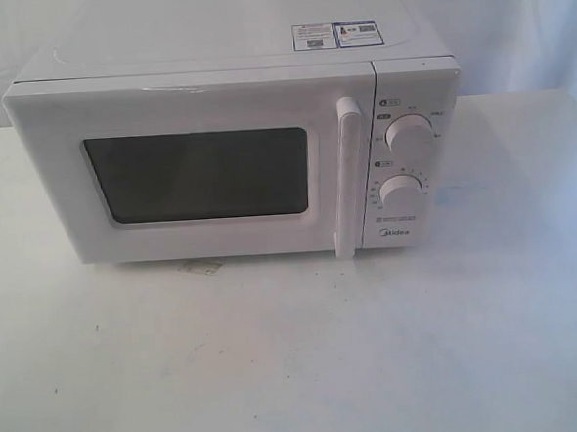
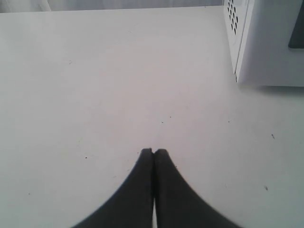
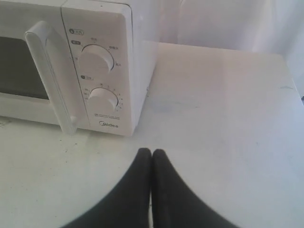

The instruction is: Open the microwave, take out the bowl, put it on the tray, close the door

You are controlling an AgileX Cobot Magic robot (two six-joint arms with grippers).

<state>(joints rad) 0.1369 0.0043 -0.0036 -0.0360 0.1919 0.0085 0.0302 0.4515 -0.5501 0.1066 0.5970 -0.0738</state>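
The white microwave (image 1: 236, 151) stands at the middle of the white table, its door (image 1: 193, 168) closed, with a dark window and a tall white handle (image 1: 348, 178). Two round dials (image 1: 408, 135) sit to the right of the handle. The bowl and the tray are out of view. In the right wrist view the microwave (image 3: 102, 61) front with handle (image 3: 50, 76) lies ahead of my right gripper (image 3: 151, 152), which is shut and empty over bare table. My left gripper (image 2: 154, 152) is shut and empty, off the microwave's (image 2: 266, 42) left corner. Neither gripper shows in the exterior view.
The white table (image 1: 297, 353) spreads in front of and to both sides of the microwave. A small stain (image 1: 202, 267) marks the table just below the door. A pale curtain hangs behind the table.
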